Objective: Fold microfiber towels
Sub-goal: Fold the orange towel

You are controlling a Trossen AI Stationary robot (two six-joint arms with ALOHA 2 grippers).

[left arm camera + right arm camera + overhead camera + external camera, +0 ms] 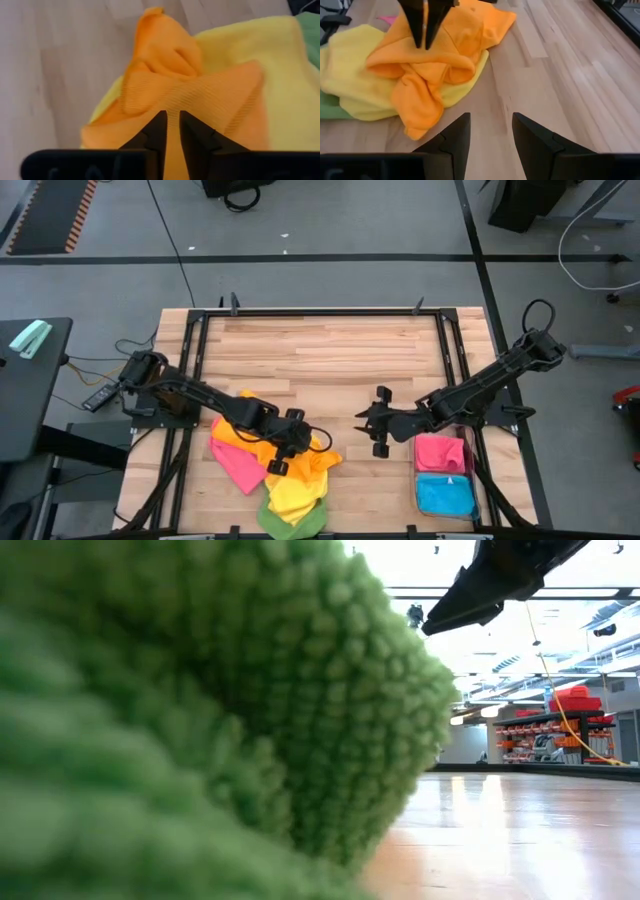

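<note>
The towels sit in a pile near the table's front-left edge: orange towel (300,452) on top of the yellow one (295,492), pink (235,465) and green (290,523) poking out. The left gripper (283,450) is above the orange cloth, fingers a narrow slit apart with nothing between them. The right gripper (372,426) hovers empty and half-spread over bare wood mid-table, plenty of room around it.

orange towel (427,75), yellow towel (350,75), pink towel (235,463)
</note>
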